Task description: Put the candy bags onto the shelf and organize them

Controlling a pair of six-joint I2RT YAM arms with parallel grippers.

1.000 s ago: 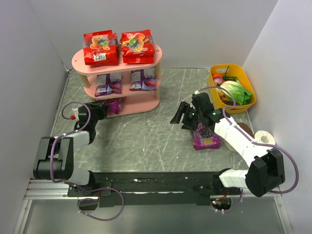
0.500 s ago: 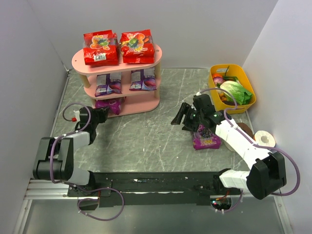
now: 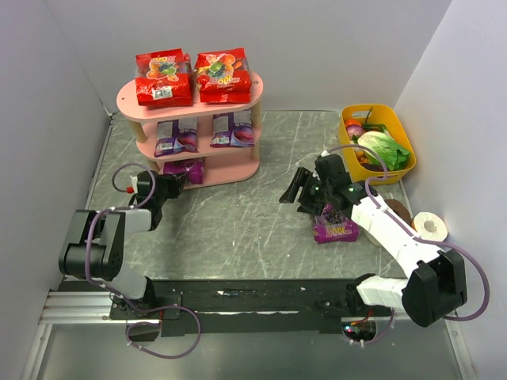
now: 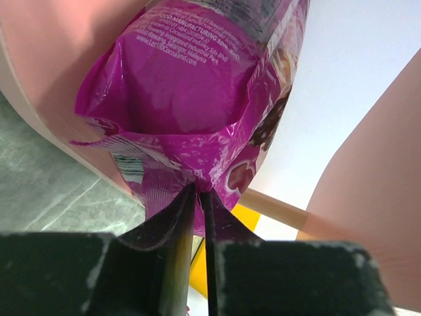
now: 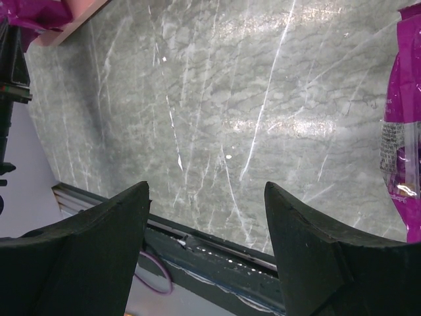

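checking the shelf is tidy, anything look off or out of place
Two things. One magenta bag lies on the table, off the shelf, beside the open right gripper. The other magenta bag on the bottom tier is crumpled, its edge pinched in the left gripper.

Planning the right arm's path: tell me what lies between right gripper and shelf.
Only bare table, in the top view, from right gripper to shelf.

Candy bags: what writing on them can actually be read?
"FOOD MANUFACTURING": on the pinched magenta bag; the finer lines below it are blurred.
The magenta bag on the table: logo partly readable, ending in "OOL".
The red bags and violet bags: print too small to read.
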